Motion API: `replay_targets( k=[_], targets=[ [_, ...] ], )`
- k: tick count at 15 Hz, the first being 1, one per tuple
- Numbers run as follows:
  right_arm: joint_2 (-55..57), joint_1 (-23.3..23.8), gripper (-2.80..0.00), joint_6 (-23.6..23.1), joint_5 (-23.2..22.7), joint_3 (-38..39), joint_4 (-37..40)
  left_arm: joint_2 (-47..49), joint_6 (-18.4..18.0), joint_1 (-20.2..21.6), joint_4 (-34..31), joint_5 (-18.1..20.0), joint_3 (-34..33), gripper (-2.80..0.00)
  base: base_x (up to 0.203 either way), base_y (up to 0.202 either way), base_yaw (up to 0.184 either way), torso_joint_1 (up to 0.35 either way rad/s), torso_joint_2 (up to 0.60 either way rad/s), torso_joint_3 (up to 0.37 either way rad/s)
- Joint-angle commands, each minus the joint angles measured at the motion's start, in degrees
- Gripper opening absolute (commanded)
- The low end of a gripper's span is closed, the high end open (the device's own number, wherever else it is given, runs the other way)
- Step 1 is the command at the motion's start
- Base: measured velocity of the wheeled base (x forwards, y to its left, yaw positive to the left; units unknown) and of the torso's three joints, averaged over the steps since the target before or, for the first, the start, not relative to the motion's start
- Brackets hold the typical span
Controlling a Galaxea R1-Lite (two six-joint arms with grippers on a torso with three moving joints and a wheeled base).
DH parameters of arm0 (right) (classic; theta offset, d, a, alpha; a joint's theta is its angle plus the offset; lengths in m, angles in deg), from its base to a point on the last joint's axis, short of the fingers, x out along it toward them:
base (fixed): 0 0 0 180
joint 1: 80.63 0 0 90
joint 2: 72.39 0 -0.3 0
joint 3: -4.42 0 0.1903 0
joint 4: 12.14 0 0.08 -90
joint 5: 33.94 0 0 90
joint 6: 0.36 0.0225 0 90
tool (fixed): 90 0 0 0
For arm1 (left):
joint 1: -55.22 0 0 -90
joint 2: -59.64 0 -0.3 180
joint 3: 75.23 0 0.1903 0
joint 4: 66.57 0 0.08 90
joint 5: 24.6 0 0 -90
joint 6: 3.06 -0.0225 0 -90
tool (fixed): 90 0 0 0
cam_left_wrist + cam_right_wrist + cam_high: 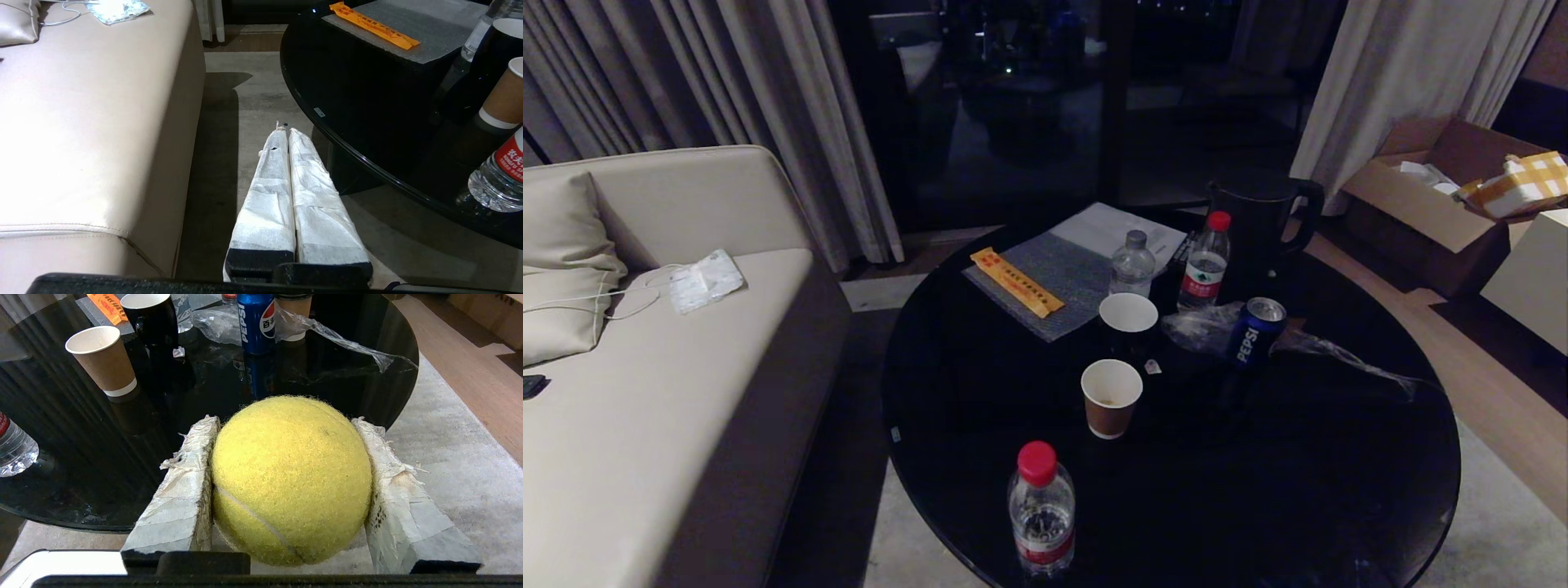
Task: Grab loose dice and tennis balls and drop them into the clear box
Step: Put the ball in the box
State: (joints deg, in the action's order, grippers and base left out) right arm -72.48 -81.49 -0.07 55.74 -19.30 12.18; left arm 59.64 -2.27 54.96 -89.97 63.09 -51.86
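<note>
A yellow-green tennis ball (290,477) fills the right wrist view, squeezed between the two white-wrapped fingers (184,490) of my right gripper (286,424), which is shut on it near the front edge of the round black table (122,465). My left gripper (286,130) hangs shut and empty over the floor strip between the sofa and the table. Neither arm shows in the head view. The dice and the clear box are out of view.
The round black table (980,392) carries two paper cups (1111,396), a Pepsi can (1254,331), water bottles (1041,510), a black kettle (1262,224), crumpled plastic wrap and a grey mat with an orange packet (1017,282). A beige sofa (645,392) stands left; cardboard boxes (1437,196) far right.
</note>
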Motion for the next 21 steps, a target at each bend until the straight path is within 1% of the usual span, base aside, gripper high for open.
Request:
replay_targets(
  k=[1, 4, 21],
  targets=[
    [0.1, -0.03, -2.8, -0.03, -0.02, 0.0, 0.02, 0.09, -0.05, -0.07, 0.02, 0.02, -0.09, -2.8, 0.0, 0.0, 0.0, 0.0, 0.0, 0.0],
    [0.1, -0.03, -2.8, 0.06, -0.02, 0.0, 0.02, 0.09, 0.1, -0.04, -0.06, 0.01, -0.09, -2.8, -0.072, 0.0, 0.002, 0.001, 0.0, 0.0],
    [0.1, -0.03, -2.8, 0.06, 0.01, 0.0, -0.02, 0.09, 0.19, -0.03, 0.02, -0.06, -0.09, -2.8, -0.183, 0.0, -0.001, 0.001, 0.0, 0.004]
  ],
)
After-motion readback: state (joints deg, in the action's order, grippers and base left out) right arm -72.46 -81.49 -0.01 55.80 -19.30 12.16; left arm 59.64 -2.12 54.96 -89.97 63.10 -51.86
